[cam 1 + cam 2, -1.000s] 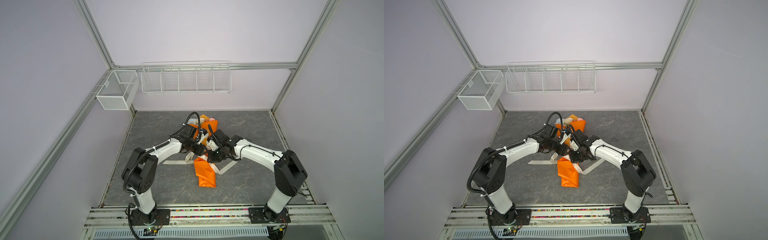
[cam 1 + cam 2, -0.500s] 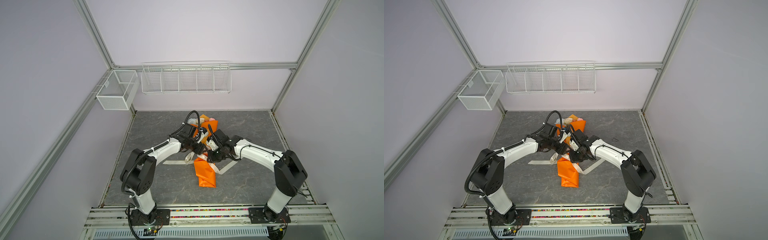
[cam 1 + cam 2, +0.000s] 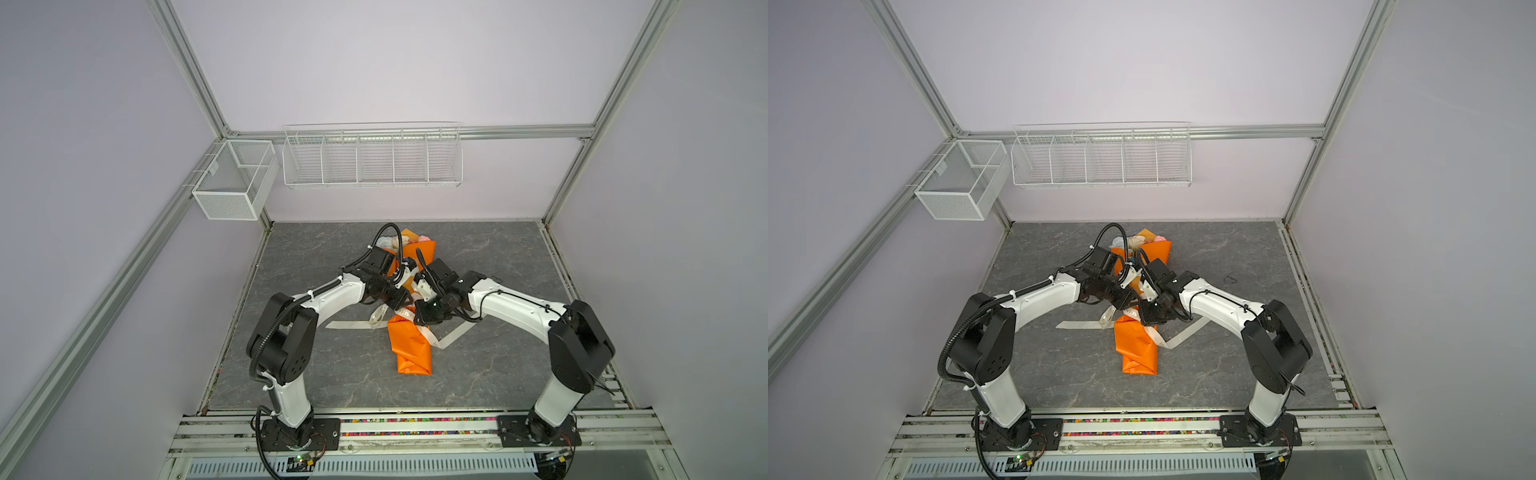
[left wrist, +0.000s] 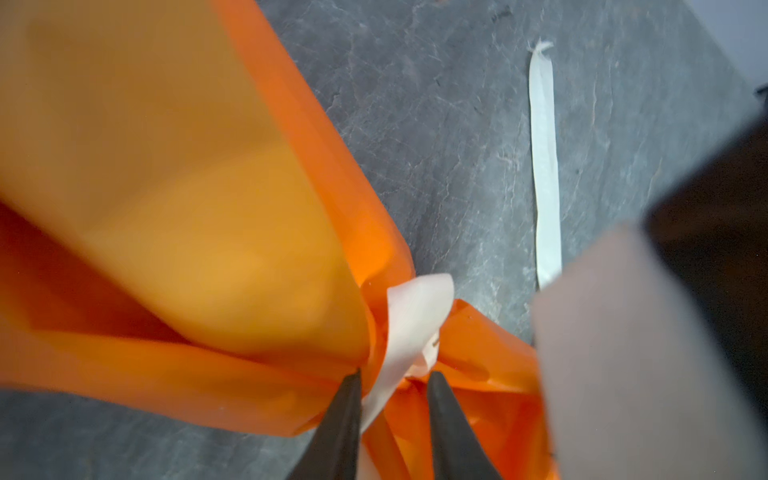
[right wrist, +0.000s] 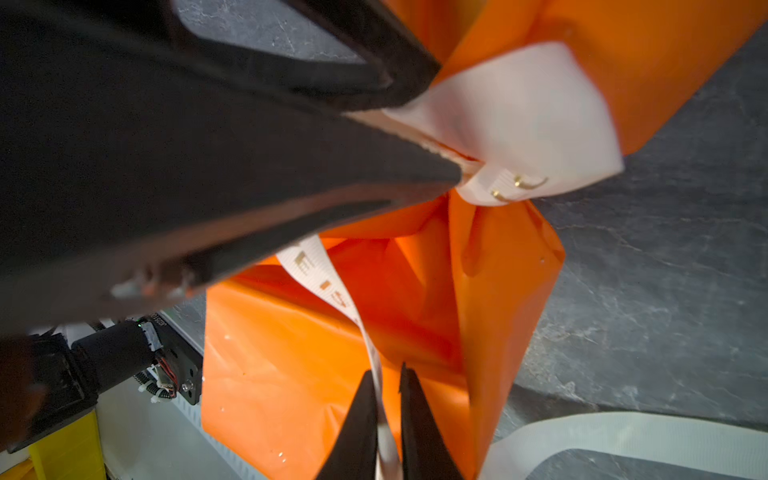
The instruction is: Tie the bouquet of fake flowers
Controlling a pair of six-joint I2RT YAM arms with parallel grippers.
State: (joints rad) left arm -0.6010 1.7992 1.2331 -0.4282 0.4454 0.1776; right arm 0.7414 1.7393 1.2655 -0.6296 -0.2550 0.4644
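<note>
The left arm (image 3: 336, 293) and right arm (image 3: 515, 305) wear white shells between black joint housings; a black corrugated cable (image 3: 272, 328) (white zip ties) follows the left; the fingers (image 4: 340, 424) are black, tapered.

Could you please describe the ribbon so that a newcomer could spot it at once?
At the middle of the grey table lies a bouquet wrapped in orange paper. The ribbon is the flat cream strip crossing its narrow waist, both ends trailing on the table; only it is pale, thin and printed with gold lettering.

Gold printed letters on the cream ribbon (image 5: 328, 286), one reads as E, the others too blurred to read
</note>
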